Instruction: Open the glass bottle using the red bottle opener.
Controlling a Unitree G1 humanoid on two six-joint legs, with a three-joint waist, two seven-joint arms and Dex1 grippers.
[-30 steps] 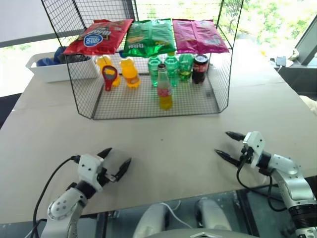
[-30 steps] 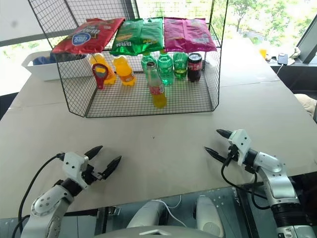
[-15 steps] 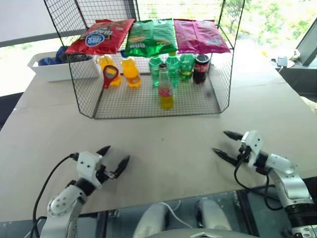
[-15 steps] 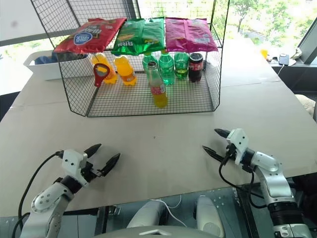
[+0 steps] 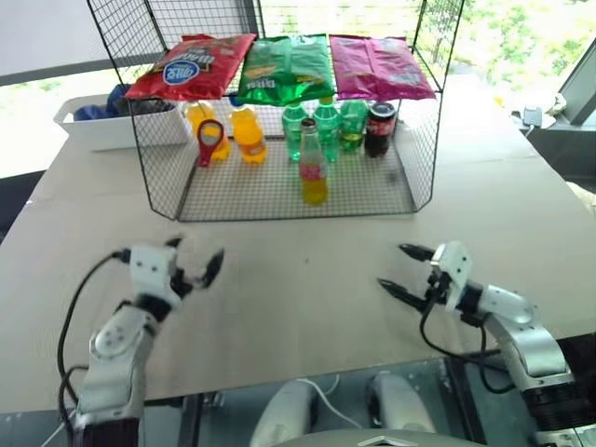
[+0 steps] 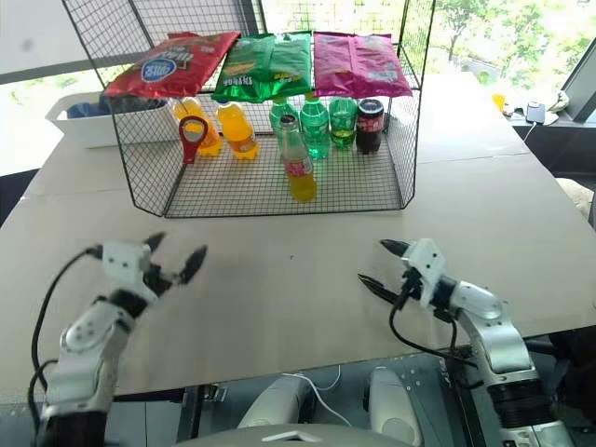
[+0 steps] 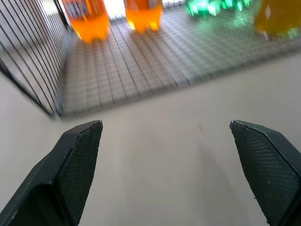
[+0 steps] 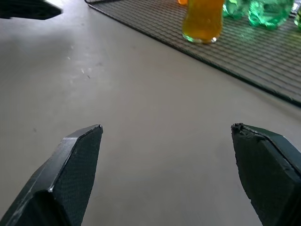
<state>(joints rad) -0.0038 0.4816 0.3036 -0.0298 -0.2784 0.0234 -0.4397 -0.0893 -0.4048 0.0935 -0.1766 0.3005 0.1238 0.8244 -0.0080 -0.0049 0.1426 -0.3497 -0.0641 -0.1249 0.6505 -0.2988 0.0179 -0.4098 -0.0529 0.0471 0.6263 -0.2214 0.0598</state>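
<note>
The glass bottle point(image 5: 313, 168) stands upright on the wire floor of a mesh cage, near its front middle, with yellow drink in its lower half and a red label. The red bottle opener point(image 5: 209, 142) sits upright inside the cage's left part, beside the orange bottles. My left gripper point(image 5: 196, 253) hovers open over the table, short of the cage's left front corner, empty. At the right, my right gripper point(image 5: 392, 266) is open and empty, pointing left over bare table. The bottle's base point(image 8: 202, 21) shows ahead of the right fingers.
The wire cage point(image 5: 414, 177) has tall mesh walls and an open front. Three snack bags point(image 5: 284, 67) lie on its top shelf. Orange plastic bottles point(image 5: 244, 135), green bottles point(image 5: 324, 128) and a dark cola bottle point(image 5: 378, 128) stand at its back. A white bin point(image 5: 93, 130) sits far left.
My left gripper has risen and moved forward toward the cage's left front corner. My right gripper has shifted left. Both stay open and empty.
</note>
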